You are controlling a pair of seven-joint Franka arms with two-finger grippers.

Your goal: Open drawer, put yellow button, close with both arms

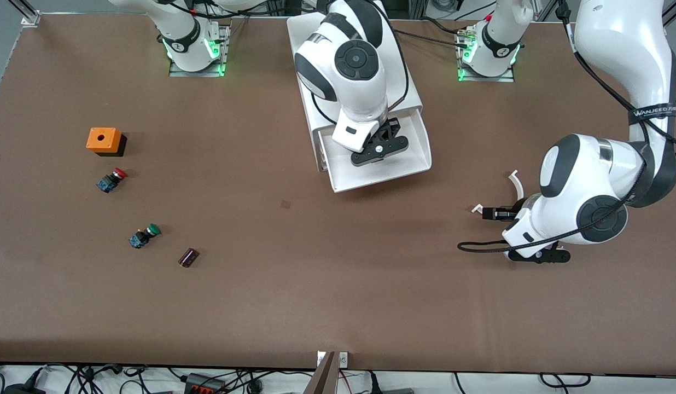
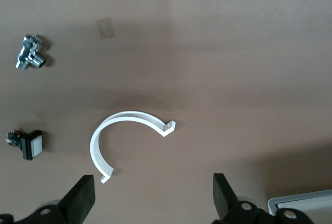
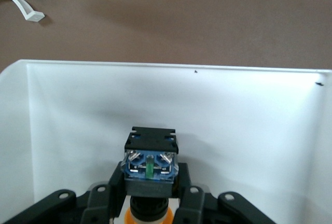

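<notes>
Top drawer (image 1: 420, 158) of the white cabinet (image 1: 308, 82) is pulled out toward the front camera. Right hand (image 1: 380, 148) hangs over the drawer's white tray, fingers pinched on the yellow button (image 3: 150, 211), blue base (image 3: 150, 166) pointing away from the wrist. Button is above the tray floor, inside the drawer walls. Left hand (image 2: 153, 198) hovers high over the tabletop (image 1: 338, 284) toward the left arm's end, fingers spread wide, nothing between them; a white curved clip (image 2: 124, 133) lies under it. Red switch (image 1: 111, 180) and green switch (image 1: 144, 235) lie toward the right arm's end.

Right gripper (image 1: 380, 146) with yellow button (image 3: 150, 214) fills open drawer (image 1: 414, 164); bare table (image 1: 316, 284) nearer camera.
</notes>
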